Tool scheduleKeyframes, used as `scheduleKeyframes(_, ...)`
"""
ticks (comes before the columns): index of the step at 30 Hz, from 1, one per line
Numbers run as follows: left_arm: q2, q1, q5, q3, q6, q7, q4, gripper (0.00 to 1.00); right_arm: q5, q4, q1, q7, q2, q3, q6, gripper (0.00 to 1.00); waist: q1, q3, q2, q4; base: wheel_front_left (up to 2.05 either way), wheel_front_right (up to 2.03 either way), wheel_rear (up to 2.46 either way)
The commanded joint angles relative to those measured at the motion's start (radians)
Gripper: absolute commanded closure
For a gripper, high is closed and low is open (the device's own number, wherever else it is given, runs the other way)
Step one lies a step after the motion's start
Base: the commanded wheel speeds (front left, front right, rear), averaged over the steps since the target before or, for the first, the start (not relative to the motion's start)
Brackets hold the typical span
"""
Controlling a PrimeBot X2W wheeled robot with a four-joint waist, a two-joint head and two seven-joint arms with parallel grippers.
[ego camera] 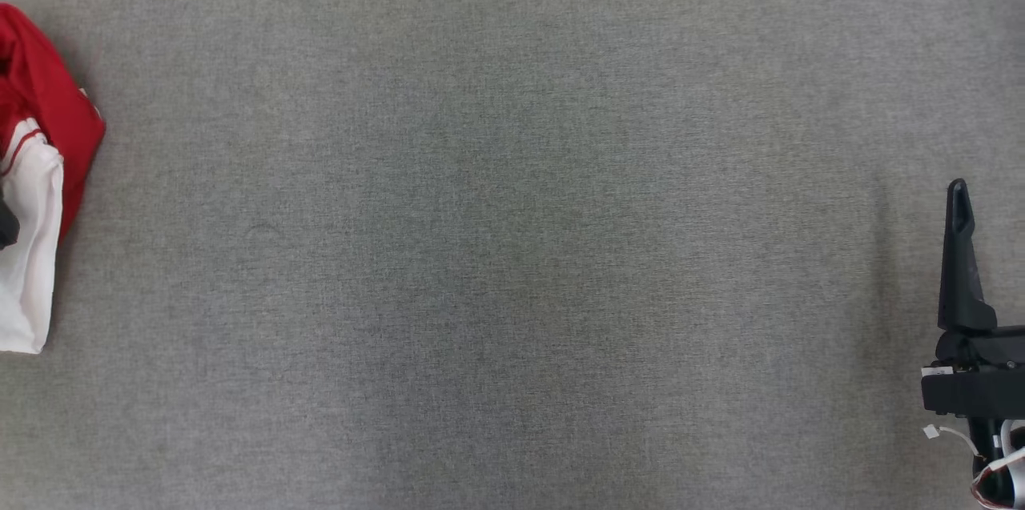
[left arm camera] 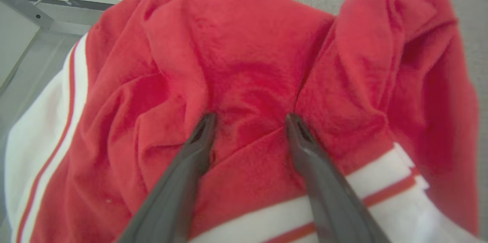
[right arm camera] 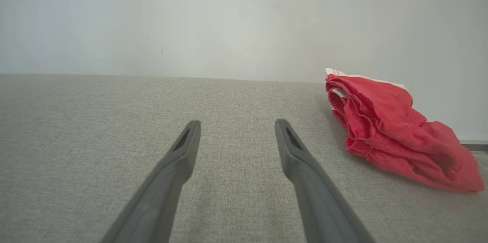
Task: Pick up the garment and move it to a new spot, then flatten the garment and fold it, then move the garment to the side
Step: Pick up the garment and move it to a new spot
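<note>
Garment [left arm camera: 244, 52] lies bunched against left tool [left arm camera: 250, 117], prongs apart; right tool [right arm camera: 237, 122] apart above grey surface [right arm camera: 76, 140].

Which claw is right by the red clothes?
The left claw: it is open and points straight into the crumpled red and white garment. The right claw, also open, is over the bare grey surface, with the garment off to one side.
</note>
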Motion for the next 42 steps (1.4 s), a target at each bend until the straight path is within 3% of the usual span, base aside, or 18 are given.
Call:
scheduleKeyframes(1, 0.005, 0.017, -0.003, -0.005, 0.002, -0.035, 0.015, 1.00, -0.004, 0.006, -0.010, -0.002, 0.003, 0.006, -0.003, 0.00, 0.0000, -0.011, -0.0001, -0.009, 0.00, 0.00, 0.00)
scheduleKeyframes(9, 0.023, -0.016, 0.028, -0.028, 0.017, -0.226, 0.002, 1.00, 0.001, 0.038, 0.000, -0.015, 0.022, 0.010, -0.003, 0.00, 0.0000, -0.081, -0.0001, 0.000, 0.00, 0.00, 0.00)
scheduleKeyframes(17, 0.042, -0.108, 0.082, -0.093, 0.011, -0.363, -0.119, 1.00, 0.012, 0.091, 0.022, -0.031, 0.064, 0.031, -0.003, 0.00, 0.0000, -0.189, -0.0001, 0.019, 0.00, 0.00, 0.00)
scheduleKeyframes(24, 0.016, -0.185, 0.103, -0.174, 0.004, -0.331, -0.301, 1.00, 0.021, 0.127, 0.028, -0.040, 0.099, 0.039, -0.003, 0.00, 0.0000, -0.245, -0.0001, -0.016, 0.00, 0.00, 0.00)
scheduleKeyframes(30, -0.039, -0.220, 0.080, -0.270, 0.003, -0.237, -0.518, 1.00, 0.031, 0.152, 0.019, -0.043, 0.134, 0.056, -0.003, 0.00, 0.0000, -0.267, -0.0001, -0.107, 0.00, 0.00, 0.00)
scheduleKeyframes(42, -0.217, -0.079, 0.002, -0.409, 0.014, -0.148, -0.714, 1.00, 0.056, 0.167, 0.000, -0.043, 0.186, 0.097, -0.003, 0.00, 0.0000, -0.268, -0.0001, -0.298, 0.00, 0.00, 0.00)
